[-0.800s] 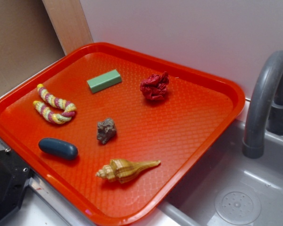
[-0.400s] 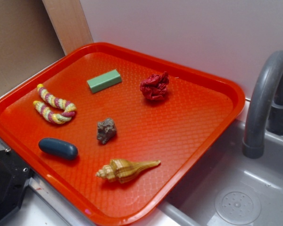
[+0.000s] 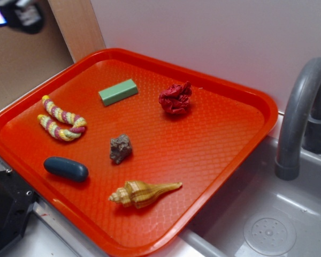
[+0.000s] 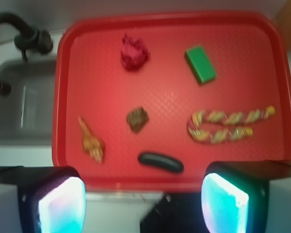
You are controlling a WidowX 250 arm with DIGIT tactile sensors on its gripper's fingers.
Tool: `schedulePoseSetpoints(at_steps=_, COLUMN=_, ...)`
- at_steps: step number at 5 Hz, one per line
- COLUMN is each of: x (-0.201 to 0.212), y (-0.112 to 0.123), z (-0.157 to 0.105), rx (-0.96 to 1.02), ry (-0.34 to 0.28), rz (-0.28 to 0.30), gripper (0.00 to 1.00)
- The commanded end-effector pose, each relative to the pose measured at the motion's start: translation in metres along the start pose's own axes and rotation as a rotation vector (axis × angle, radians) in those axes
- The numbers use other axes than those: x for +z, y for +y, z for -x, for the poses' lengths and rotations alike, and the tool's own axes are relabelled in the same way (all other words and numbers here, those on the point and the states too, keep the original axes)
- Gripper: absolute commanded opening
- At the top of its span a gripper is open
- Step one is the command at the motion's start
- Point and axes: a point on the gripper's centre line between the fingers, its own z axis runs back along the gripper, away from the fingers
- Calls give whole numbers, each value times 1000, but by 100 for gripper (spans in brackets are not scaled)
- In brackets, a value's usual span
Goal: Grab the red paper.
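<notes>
The red paper (image 3: 175, 99), a crumpled dark crimson wad, lies at the back of the orange-red tray (image 3: 214, 139), near its far rim. From the wrist it shows at the top of the tray (image 4: 134, 52). My gripper (image 3: 16, 13) is a blurred shape high in the exterior view's top left corner, well away from the paper. In the wrist view the gripper (image 4: 143, 204) hangs over the tray's near rim (image 4: 174, 182). Its two fingertips (image 4: 63, 204) stand wide apart with nothing between them.
Also on the tray are a green block (image 3: 118, 92), a yellow-and-pink rope (image 3: 61, 119), a grey-brown rock (image 3: 121, 148), a dark blue oval (image 3: 66, 168) and a seashell (image 3: 142, 193). A grey faucet (image 3: 302, 112) and sink (image 3: 267, 225) lie to the right.
My gripper has come into the exterior view at the top left corner; it was out of view before. Nothing on the tray has moved.
</notes>
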Motion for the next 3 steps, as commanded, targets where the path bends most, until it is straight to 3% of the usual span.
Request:
schedulePoseSetpoints(at_steps=1, x=-33, y=-37, z=-68, rx=39, ry=-139, rz=-80, gripper=100)
schedulePoseSetpoints(at_steps=2, x=-64, y=-38, z=-100, rx=40, ry=-189, rz=-138, gripper=100)
schedulePoseSetpoints(at_steps=3, x=-97, y=-30, z=-120, rx=18, ry=-196, rz=-186, gripper=100)
